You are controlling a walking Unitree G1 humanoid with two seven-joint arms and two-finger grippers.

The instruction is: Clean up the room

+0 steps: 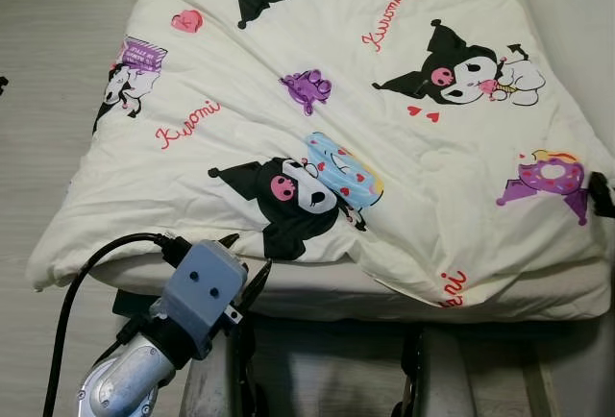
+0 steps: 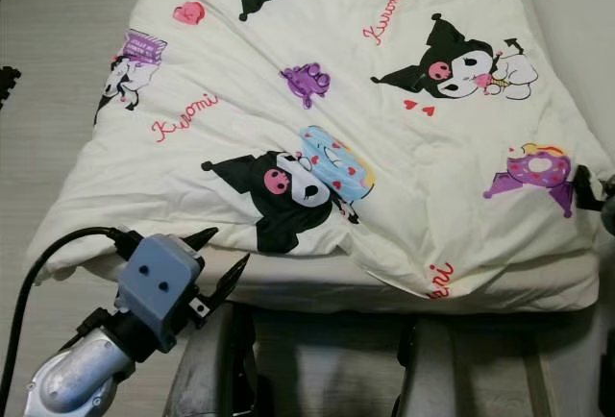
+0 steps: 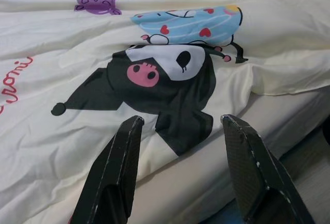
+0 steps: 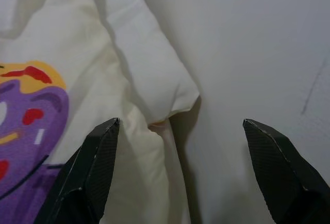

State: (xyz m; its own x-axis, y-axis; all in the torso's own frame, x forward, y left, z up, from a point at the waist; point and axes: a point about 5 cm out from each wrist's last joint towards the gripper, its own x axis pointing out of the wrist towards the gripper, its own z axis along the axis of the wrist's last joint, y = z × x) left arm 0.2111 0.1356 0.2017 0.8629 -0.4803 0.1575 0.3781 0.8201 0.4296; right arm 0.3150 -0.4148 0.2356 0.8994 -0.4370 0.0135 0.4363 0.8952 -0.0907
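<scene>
A cream quilt printed with black cartoon figures, donuts and red lettering lies spread and rumpled over a white mattress. My left gripper is open at the quilt's near edge, just left of the black cartoon print. Its fingers point at that print from just above the mattress side. My right gripper is open at the quilt's right side. There it faces a folded quilt corner that lies against a white wall, next to a purple donut print.
Pale wooden floor runs along the bed's left side. A black cable loops from my left wrist. Dark frame parts stand below the mattress's near edge. The white wall borders the bed on the right.
</scene>
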